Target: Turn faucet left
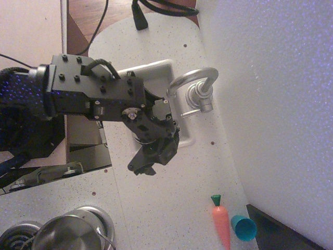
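Observation:
The faucet (196,83) is shiny silver and stands on the white counter at the right of the sink (156,65). Its gooseneck spout arcs left, with the outlet over the sink's right rim. A thin lever (189,112) sticks out from its round base toward the lower left. My black gripper (145,167) hangs over the sink's near left part, left of and below the faucet, apart from it. It holds nothing that I can see. Its jaws point down, and I cannot make out whether they are open or shut. The arm hides most of the basin.
A white speckled wall (276,104) rises close behind the faucet on the right. An orange toy carrot (221,225) and a blue cup (243,227) lie at the lower right. A metal pot (67,237) sits on the stove at the lower left. Black cables (140,18) run along the top.

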{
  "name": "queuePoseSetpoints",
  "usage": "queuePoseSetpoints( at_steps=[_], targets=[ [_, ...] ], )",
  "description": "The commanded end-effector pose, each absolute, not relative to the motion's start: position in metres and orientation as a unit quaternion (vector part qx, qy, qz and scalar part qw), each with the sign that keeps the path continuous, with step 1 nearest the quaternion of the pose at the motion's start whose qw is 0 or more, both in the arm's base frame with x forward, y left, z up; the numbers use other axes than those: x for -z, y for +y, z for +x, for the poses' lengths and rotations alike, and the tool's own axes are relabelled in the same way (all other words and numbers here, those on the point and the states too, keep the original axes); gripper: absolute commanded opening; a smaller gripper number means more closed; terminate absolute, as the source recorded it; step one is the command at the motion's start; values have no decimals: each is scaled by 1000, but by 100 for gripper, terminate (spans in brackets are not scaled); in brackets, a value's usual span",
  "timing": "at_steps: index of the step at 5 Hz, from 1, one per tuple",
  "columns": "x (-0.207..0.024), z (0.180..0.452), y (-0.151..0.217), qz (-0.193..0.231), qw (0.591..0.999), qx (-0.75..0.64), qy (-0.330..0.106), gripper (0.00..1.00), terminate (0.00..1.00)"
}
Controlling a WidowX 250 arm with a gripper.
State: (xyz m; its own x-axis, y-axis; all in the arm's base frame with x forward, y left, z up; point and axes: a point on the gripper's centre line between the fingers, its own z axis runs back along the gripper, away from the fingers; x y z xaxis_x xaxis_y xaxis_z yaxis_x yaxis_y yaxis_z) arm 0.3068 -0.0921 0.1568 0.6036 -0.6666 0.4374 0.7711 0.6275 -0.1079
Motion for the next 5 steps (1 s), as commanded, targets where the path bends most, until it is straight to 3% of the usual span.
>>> queuePoseSetpoints(
  at_steps=[1, 2, 3, 5],
  targets=[
    [-157, 307, -92, -144, 884, 407, -181, 100, 0],
    [-149, 316, -81, -131, 889, 402, -178, 100, 0],
    [-147, 337, -38, -99, 901, 373, -198, 100, 0],
    [-150, 358, 22, -76, 918, 299, -250, 100, 0]
  ],
)
